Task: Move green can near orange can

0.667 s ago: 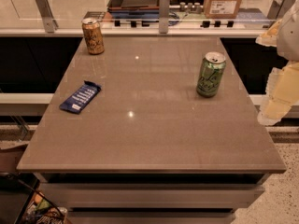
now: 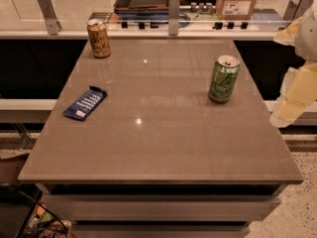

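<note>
Almost nothing has moved since the earlier frame; both cans and the wrapper sit where they were, and the gripper (image 2: 290, 105) still hangs off the table's (image 2: 148, 148) right edge; it is released, and it holds nothing that can be seen. The green can (image 2: 223, 79) stands upright on the table, near the gripper, just inward of it and apart from it; the orange can (image 2: 99, 37) stands upright at the far corner, well apart from the gripper, across the table; a blue snack bar (image 2: 85, 103) lies flat by the side edge opposite the gripper.
</note>
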`<state>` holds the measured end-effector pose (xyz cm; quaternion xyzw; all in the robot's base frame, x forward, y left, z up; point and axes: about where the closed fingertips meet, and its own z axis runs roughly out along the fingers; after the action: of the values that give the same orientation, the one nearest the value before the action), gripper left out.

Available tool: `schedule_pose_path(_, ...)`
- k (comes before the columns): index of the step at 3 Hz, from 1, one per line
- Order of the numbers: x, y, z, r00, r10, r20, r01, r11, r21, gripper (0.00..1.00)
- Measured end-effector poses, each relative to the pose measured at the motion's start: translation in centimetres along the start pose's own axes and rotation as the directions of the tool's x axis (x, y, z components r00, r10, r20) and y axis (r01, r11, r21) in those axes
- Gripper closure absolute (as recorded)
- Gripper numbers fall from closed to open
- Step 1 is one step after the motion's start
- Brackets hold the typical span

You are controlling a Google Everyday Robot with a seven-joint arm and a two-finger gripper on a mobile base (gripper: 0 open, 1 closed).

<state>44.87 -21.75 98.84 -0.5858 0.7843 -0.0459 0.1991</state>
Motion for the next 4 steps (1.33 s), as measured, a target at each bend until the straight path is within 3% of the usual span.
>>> schedule_pose_path(1,0.1,-1.3,0.6,0.997,0.064,0.053,-0.067,0.9969,0.042,0.0)
schedule_pose_path(2,0.0,-3.3,1.8,0.977,0.141,0.158,-0.159,0.981,0.111,0.0)
schedule_pose_path(3,-0.3,-5.2,4.0,0.94,0.18,0.288,-0.226,0.9648,0.135,0.0)
schedule_pose_path(4,-1.3,-6.5,6.8,0.89,0.209,0.406,-0.278,0.953,0.12,0.0)
